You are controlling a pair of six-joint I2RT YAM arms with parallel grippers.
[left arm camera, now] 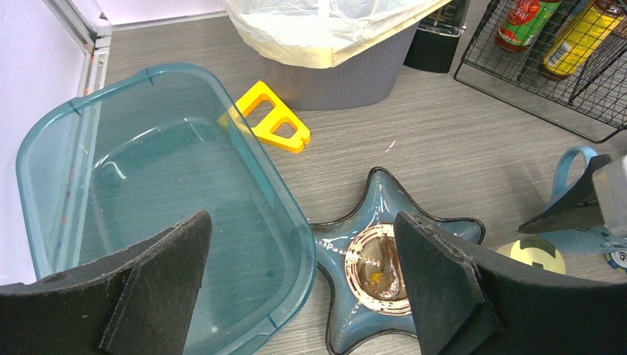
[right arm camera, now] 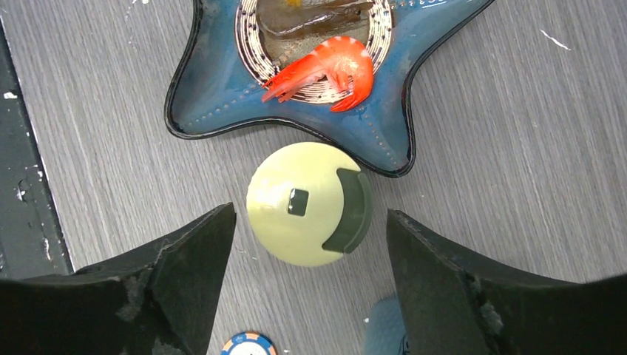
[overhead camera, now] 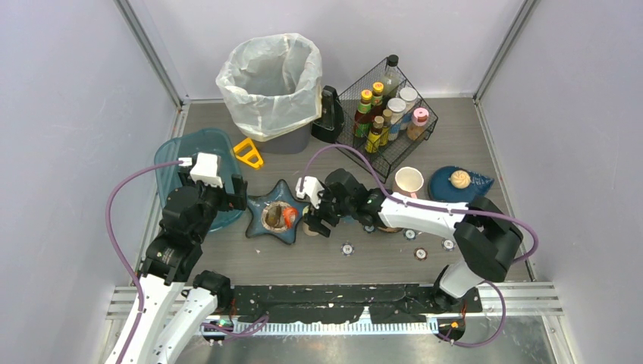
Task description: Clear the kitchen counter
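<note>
Hovering my right gripper [right arm camera: 309, 220], jaws wide astride the pale cup lid [right arm camera: 299, 177] atop a container on the kitchen counter [right arm camera: 517, 185], I should close squarely, clear of the star-shaped dish [right arm camera: 214, 96]; my left gripper [left arm camera: 302, 229] gapes too.

Pale lilac walls [overhead camera: 61, 114], metal corner rails [overhead camera: 154, 53]

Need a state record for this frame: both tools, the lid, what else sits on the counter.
left tool: open, empty, above tub edge and star dish
right tool: open, straddling lid, gaps both sides
lid: on top of upright container, next to star dish
star dish: holds shrimp
tub: nothing visible inside
also on counter: bin, rack, cup, chips
</note>
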